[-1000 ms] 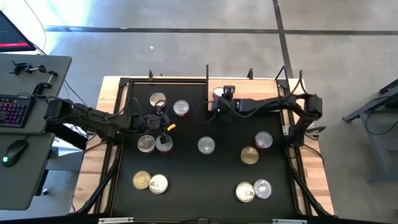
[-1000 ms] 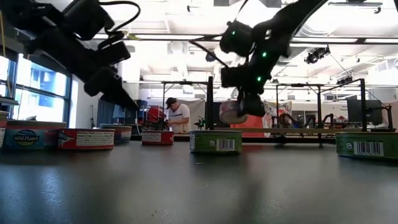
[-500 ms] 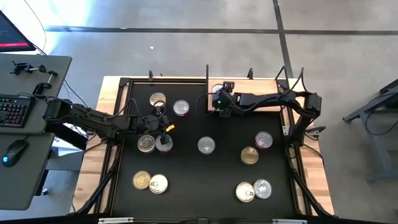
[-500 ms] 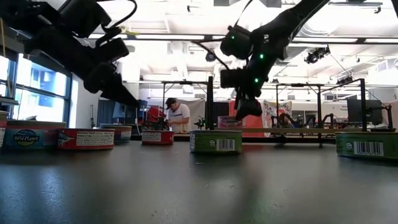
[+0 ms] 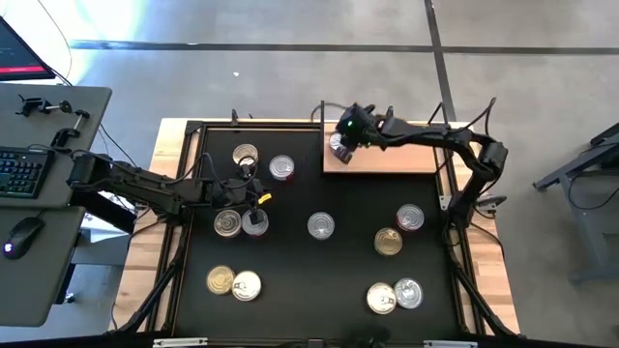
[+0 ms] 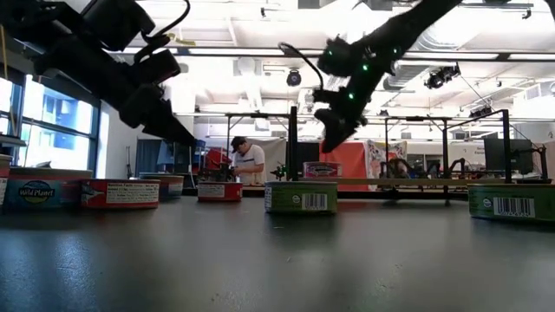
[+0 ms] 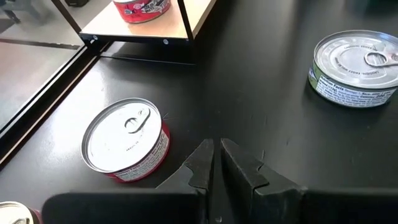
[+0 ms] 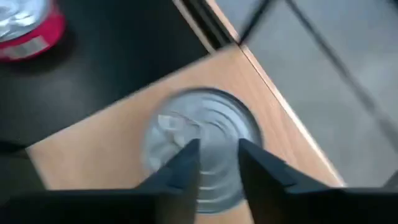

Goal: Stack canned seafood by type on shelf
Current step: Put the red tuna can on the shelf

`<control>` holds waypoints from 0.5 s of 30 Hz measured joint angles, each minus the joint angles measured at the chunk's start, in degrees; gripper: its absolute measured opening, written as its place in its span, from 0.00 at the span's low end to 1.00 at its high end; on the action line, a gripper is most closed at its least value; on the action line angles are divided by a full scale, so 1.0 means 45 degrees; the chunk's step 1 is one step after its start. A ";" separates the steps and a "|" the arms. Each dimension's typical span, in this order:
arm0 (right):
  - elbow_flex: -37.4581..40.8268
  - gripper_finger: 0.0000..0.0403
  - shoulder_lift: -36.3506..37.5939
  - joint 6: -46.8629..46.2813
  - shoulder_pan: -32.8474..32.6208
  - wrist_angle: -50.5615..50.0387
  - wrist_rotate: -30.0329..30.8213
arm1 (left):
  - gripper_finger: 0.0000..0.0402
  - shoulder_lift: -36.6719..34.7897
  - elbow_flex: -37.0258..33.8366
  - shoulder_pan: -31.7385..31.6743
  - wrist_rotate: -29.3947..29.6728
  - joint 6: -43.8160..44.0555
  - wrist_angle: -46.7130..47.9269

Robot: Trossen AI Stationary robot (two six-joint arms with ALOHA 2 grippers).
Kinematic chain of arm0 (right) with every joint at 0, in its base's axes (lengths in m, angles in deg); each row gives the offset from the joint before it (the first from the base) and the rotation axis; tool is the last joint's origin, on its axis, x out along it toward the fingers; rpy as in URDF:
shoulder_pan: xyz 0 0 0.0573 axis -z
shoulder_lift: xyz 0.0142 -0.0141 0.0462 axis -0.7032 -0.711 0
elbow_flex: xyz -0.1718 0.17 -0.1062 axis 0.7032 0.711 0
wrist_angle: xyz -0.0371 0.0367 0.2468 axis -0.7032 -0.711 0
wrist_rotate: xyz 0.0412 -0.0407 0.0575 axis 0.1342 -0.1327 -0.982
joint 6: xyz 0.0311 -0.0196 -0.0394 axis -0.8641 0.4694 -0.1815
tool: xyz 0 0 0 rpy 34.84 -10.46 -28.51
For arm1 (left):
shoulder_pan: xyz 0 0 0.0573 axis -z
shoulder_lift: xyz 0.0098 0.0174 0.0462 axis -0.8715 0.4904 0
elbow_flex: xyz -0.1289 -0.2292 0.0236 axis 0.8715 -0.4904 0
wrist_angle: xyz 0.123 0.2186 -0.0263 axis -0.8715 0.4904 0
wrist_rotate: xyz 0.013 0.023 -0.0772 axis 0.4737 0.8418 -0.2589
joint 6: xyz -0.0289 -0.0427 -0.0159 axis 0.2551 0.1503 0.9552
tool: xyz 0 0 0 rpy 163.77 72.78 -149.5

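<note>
Light natural wood is under my right claw (image 8: 214, 165): it hangs over the left end of the shelf (image 5: 406, 159), a pale rectangular board with thin black metal posts at its edges. A low round tin with a silver lid and red sides (image 5: 338, 144) stands on that end, directly below my fingers (image 8: 180, 168). From the wrist, the two dark fingers stand a little apart above the lid with nothing between them, so this claw is released and clear of the tin.

My left claw (image 7: 216, 163) is clenched shut and empty, low over the black mat (image 5: 319, 280) that covers the tabletop (image 5: 488, 290). Just beside it lies a red-sided tin with a silver pull-tab lid (image 7: 127, 146), not touching the fingers. A green-sided tin with a silver lid (image 7: 357, 67) sits well apart on the other side.

All the remaining cans lie single on the mat: two near the shelf's left edge (image 5: 263, 161), a pair by my left claw (image 5: 240, 223), one in the middle (image 5: 320, 226), two at the right (image 5: 398, 230), and two gold-and-silver pairs along the front (image 5: 233, 282).
</note>
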 joint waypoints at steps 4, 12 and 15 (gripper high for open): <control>0.0138 0.02 -0.0497 -0.0165 0.0623 0.0024 -0.0751 | 0.05 0.0003 0.0000 -0.0001 0.0000 -0.0097 -0.0183; 0.0138 0.05 -0.1061 0.0481 0.0884 0.1482 -0.0102 | 0.05 0.0005 0.0000 0.0000 -0.0005 -0.0092 -0.0175; 0.0148 0.05 -0.1053 0.0578 0.0884 0.1886 0.0111 | 0.05 0.0005 0.0000 0.0000 -0.0010 -0.0088 -0.0170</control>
